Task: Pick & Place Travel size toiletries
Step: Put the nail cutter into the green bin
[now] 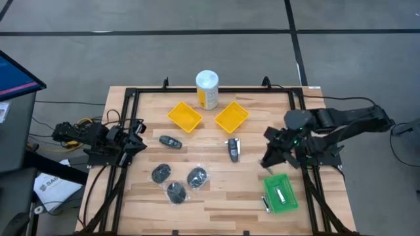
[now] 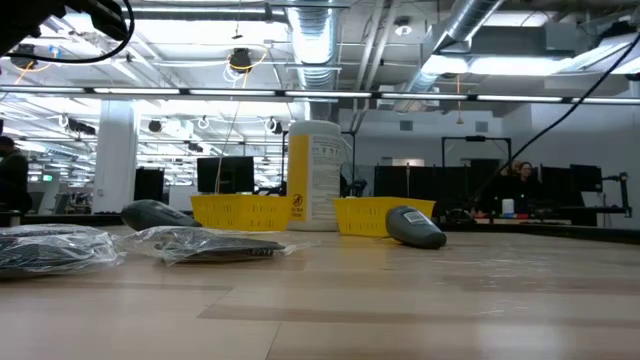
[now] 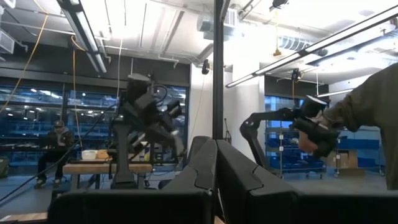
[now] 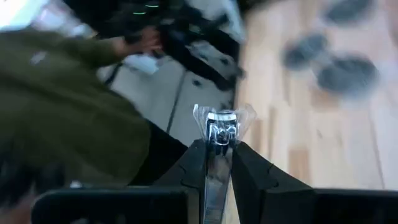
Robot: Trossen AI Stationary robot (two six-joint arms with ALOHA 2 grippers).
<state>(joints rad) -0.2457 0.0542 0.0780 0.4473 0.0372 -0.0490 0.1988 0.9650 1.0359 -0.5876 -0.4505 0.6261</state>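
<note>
The right gripper point(image 1: 270, 159) hung above the counter point(image 1: 216, 203) on its right side, just short of the green tray point(image 1: 281, 194), and it was clamped on a small silver piece point(image 4: 221, 127). The right wrist view showed that shiny piece pinched between the two dark fingers, its clear end poking out past the tips. My read: it was held that way, nipped by its tail end, so it could be dropped cleanly into a tray. The green tray already carried something pale, so that looked the likely home for the tiny bits, though that was a guess.

The left gripper point(image 1: 134, 143) waited at the counter's left edge, fingers pressed together on nothing, parked clear of the work.

The rest of the toiletries sat untouched. Three wrapped dark discs point(image 1: 178, 181) lay clustered front and left of centre, close together, their plastic crinkled in the low view. One black oblong piece point(image 1: 170, 141) lay just behind them; the second black oblong piece point(image 1: 233, 149) lay near centre, in front of the right-hand yellow tray point(image 1: 231, 117). The other yellow tray point(image 1: 184, 117) sat beside it, both seemingly bare, with the white-capped yellow canister point(image 1: 207, 89) upright behind them.

A person's green sleeve point(image 4: 68, 106) showed beyond the counter's edge in the right wrist view. Plenty was left to move, I'd judge.
</note>
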